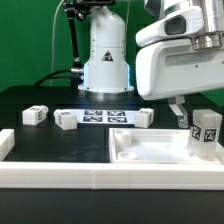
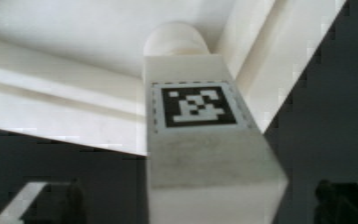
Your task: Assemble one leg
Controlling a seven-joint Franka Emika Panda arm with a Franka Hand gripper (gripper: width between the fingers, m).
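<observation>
- I see the leg (image 1: 207, 130) upright at the panel's (image 1: 140, 152) near corner, on the exterior view's right; long axis near vertical
- wrist view: its rounded end points at the panel
- fingers (image 2: 34, 203) apart, flanking the leg, not clamped on it

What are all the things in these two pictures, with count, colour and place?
legs: four, white, tagged; three on the table by the marker board (the others), one upright at the panel's end on the exterior view's right.
panel: one, white, table front.
marker board: one, white, table middle.
table: one, black.
border: one, white, table's near edge.
arm: one, white, base at back.
fingers: two, dark, open, either side of the upright leg.
</observation>
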